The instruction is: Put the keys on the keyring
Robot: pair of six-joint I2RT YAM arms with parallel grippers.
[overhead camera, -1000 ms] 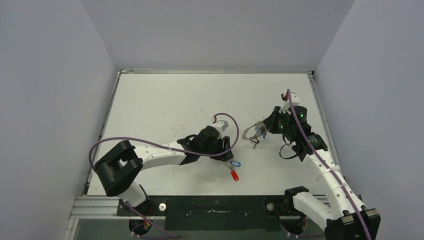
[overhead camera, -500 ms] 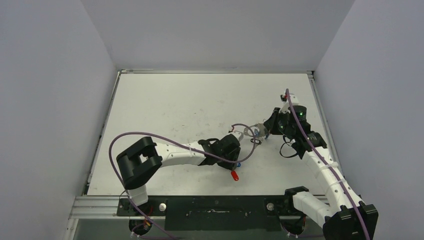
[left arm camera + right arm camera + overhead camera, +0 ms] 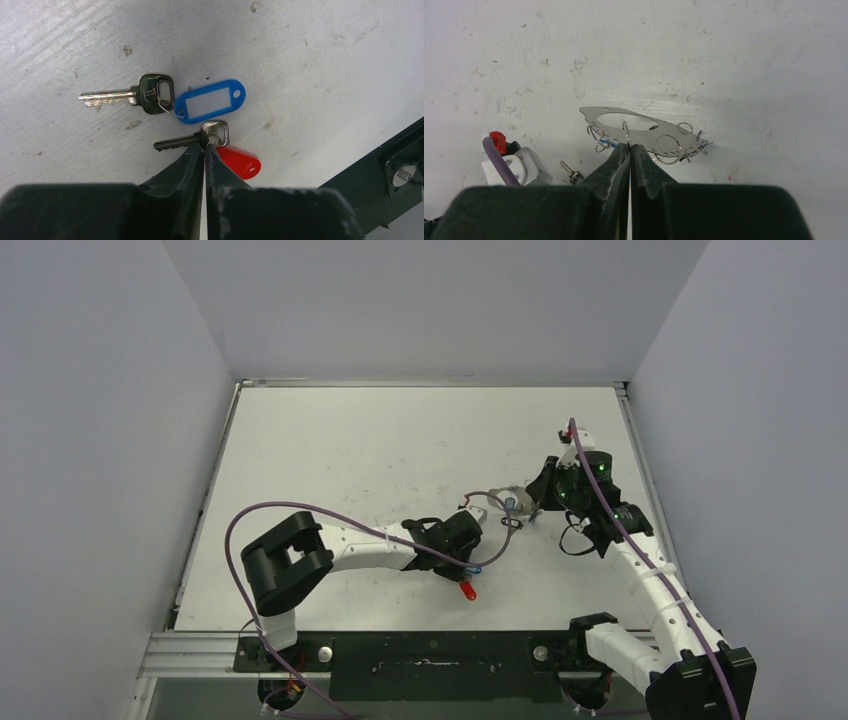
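Two silver keys lie on the white table. One carries a blue tag, the other a red tag. My left gripper is shut, with its tips pinching the head of the red-tagged key. In the top view the left gripper sits just above the red tag. My right gripper is shut on the silvery keyring, which has an oval opening and several small split rings hanging from it. The right gripper holds it well above the table, right of the left wrist.
The black front rail runs close in front of the keys at the table's near edge. My left wrist's grey camera block and purple cable lie just left of the keyring. A small dark key-like piece lies beside them. Grey walls enclose the table.
My left arm came down and slightly toward the table's near edge onto the keys, partly hiding the blue tag in the top view. The right gripper lowered the keyring slightly.
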